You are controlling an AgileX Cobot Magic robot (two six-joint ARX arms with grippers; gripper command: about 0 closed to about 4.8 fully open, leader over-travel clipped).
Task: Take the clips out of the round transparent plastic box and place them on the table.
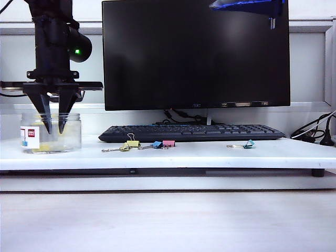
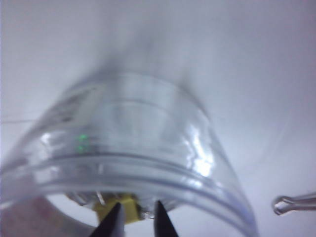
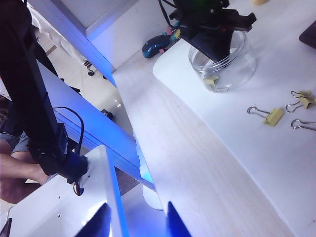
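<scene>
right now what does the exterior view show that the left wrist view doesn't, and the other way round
Only the exterior view shows the monitor, the black keyboard, the blue clip, pink clip and teal clip on the table, and the right gripper high up, away from the work.

Only the left wrist view shows, close up, a yellow clip on the box floor just beyond the narrowly parted fingertips.

Both show the left gripper reaching down inside the round transparent plastic box.
</scene>
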